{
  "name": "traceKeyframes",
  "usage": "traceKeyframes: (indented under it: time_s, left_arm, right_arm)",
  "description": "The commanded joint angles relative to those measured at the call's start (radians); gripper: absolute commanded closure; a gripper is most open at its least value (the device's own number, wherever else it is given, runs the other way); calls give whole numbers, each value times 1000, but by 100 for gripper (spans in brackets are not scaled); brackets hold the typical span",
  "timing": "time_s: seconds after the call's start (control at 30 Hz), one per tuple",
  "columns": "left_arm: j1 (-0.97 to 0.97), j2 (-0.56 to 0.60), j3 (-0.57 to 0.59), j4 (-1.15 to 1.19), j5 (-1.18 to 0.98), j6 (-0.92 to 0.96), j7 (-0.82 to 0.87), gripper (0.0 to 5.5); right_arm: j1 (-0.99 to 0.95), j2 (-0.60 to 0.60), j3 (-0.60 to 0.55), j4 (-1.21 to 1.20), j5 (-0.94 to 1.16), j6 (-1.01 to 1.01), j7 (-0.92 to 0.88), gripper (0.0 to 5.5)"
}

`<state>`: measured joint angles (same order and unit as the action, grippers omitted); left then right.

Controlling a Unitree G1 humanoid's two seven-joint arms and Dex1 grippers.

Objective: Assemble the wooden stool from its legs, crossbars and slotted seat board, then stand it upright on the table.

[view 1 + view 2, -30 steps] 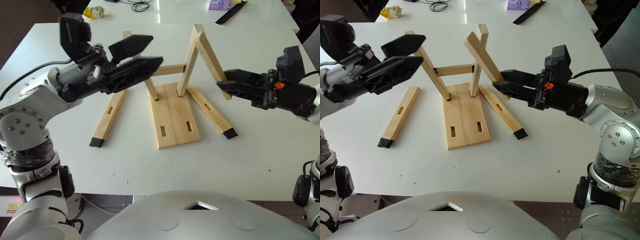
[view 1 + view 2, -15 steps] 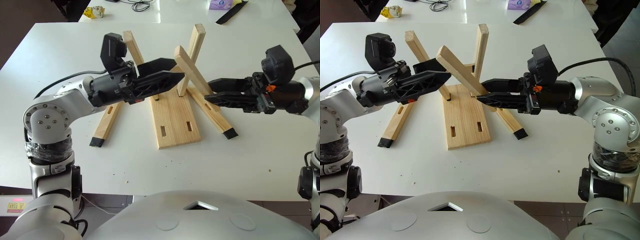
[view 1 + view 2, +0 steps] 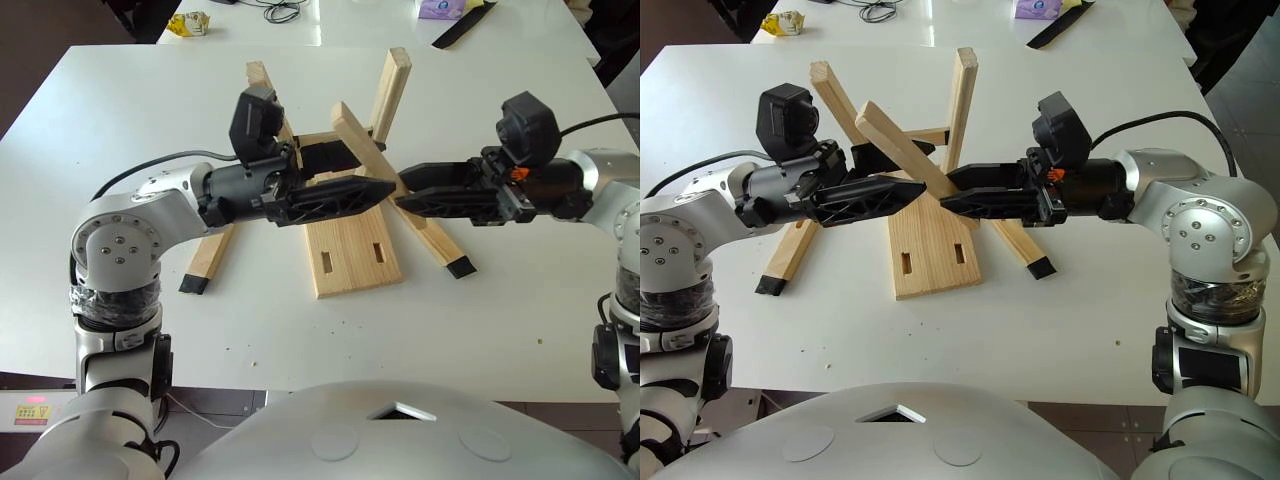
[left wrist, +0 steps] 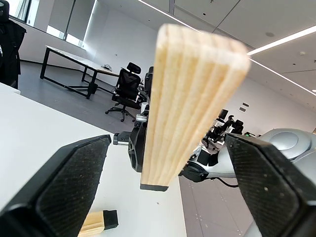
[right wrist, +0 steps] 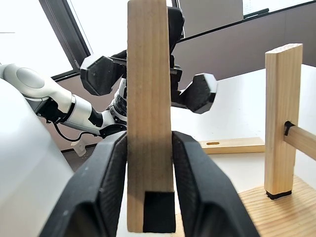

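A white desk (image 3: 500,320) is seen from above, with two silver-white robot arms meeting over its middle. The right end effector (image 3: 402,190) is clamped on a loose wooden stool leg (image 3: 358,132), gripped near its black-capped foot. From that grip the leg slants up and away, toward the left end effector (image 3: 360,172). The left end effector is spread wide, with one finger on each side of the leg's bare upper end. In the left wrist view, a clear gap is seen between the wood and each pad (image 4: 74,182), so no contact is made there.

Directly beneath both end effectors, the slotted seat board (image 3: 350,250) is lying flat on the desk. Two empty slots (image 3: 327,262) are seen in its part nearer the robot. Just beyond the end effectors, two legs are already standing in the board's far slots. Both are leaning outward (image 3: 262,78), and they are joined by a crossbar (image 3: 315,137).

Under the left arm, beside the board, another leg (image 3: 205,260) is lying flat on the desk. Below the right end effector, a further leg (image 3: 440,245) is lying along the board's other side, with its black cap towards the robot.
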<state>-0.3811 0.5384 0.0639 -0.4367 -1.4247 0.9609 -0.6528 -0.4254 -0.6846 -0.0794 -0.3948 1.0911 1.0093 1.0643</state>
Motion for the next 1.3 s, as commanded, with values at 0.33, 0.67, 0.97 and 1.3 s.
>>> traceKeyframes:
  time_s: [0.33,0.67,0.97,1.3]
  left_arm:
    - [51,-9,-68,-62,180,-71,-94,124]
    - [3,-11,-35,-34,144,-69,-90,124]
    - [9,-9,-41,-41,143,-68,-100,199]
    - [17,0,-55,-39,173,-66,-109,347]
  right_arm:
    - [20,-1,38,-13,-20,-26,6,418]
    - [50,-8,67,1,-79,-70,20,418]
    - [55,-14,76,-9,-99,-79,24,418]
    - [48,-19,72,-14,-98,-75,25,418]
